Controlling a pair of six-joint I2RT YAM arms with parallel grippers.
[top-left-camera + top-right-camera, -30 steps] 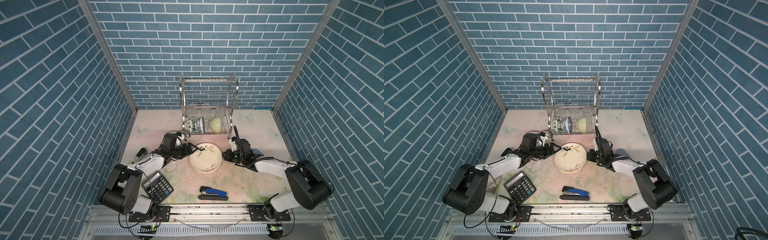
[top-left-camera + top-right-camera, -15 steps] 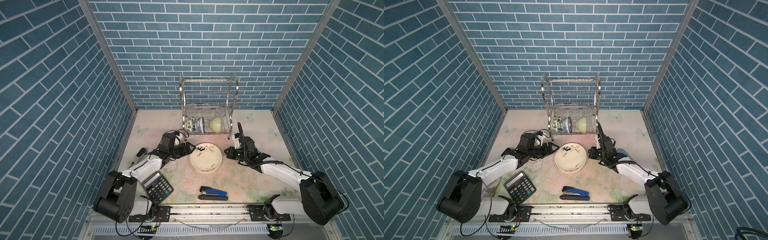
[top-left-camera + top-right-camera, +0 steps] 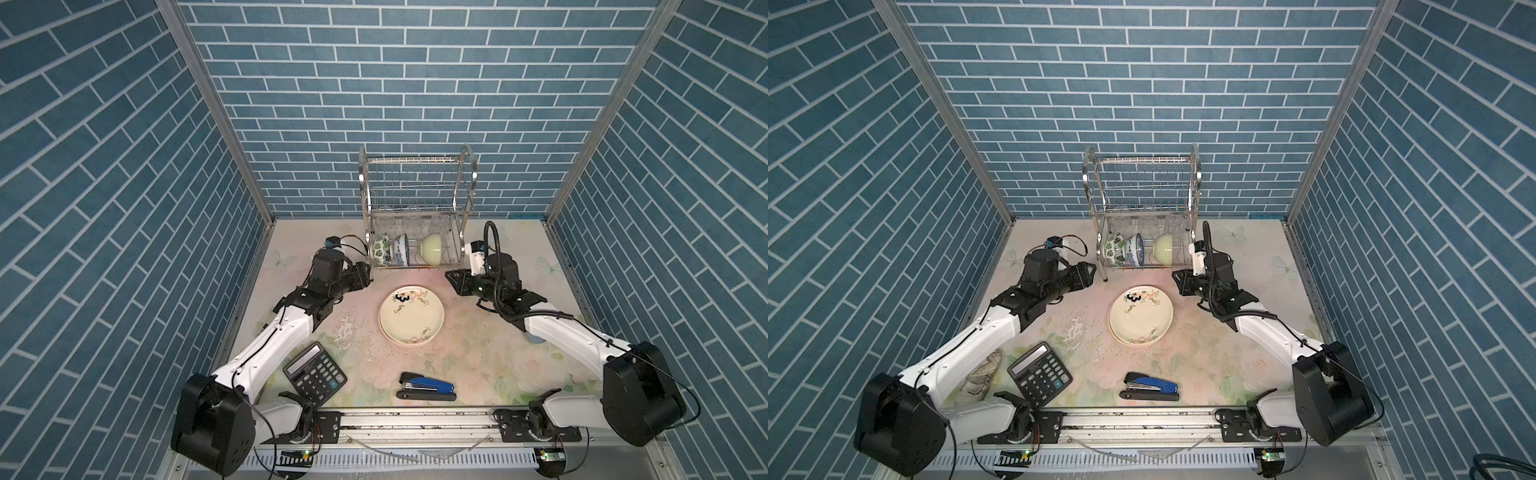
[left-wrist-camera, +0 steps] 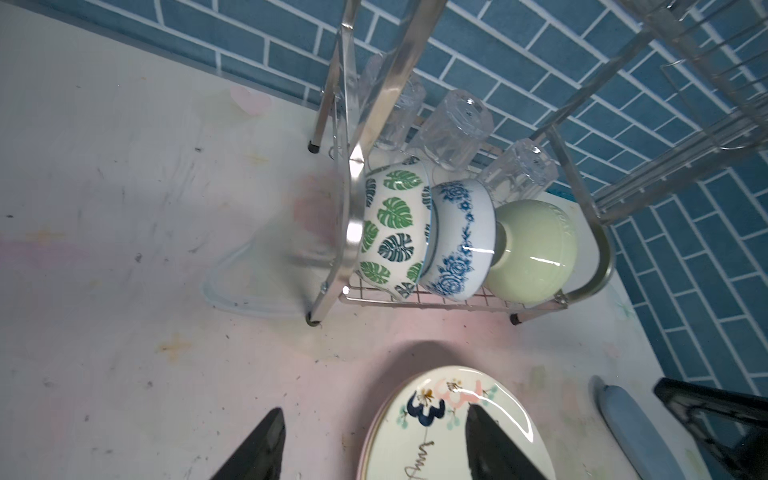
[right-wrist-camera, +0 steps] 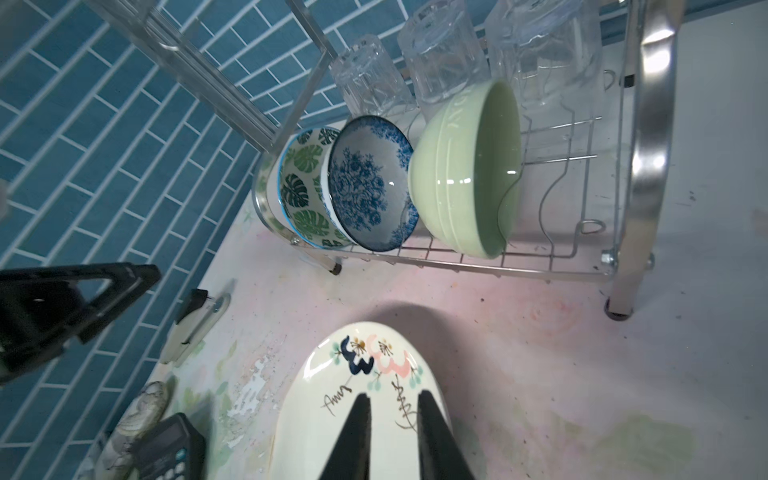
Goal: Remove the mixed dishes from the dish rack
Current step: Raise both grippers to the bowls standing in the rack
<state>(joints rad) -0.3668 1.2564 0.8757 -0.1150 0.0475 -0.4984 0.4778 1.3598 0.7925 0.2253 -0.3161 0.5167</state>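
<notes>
On the floral desk (image 3: 478, 353), the two-tier dish rack (image 3: 417, 216) stands against the back wall, and a stack of plates (image 3: 411, 316) with the cream floral one on top lies flat just in front of it. Three bowls stand on edge in a row across the lower shelf, mouths turned to the right: green-leaf bowl (image 3: 380, 249), blue-patterned bowl (image 3: 401, 248), pale green bowl (image 3: 430, 247). Three clear tumblers (image 4: 455, 129) sit upended behind them. The left gripper (image 4: 374, 411), spread wide and empty, hovers beside the rack's left front leg, nearest the leaf bowl but with the arched side frame between. The right gripper (image 5: 395, 395), parted only narrowly and holding nothing, hangs above and to the right of the plates, facing the pale green bowl's open mouth. The likeliest way out is the open front of the shelf, low under the upper tier
</notes>
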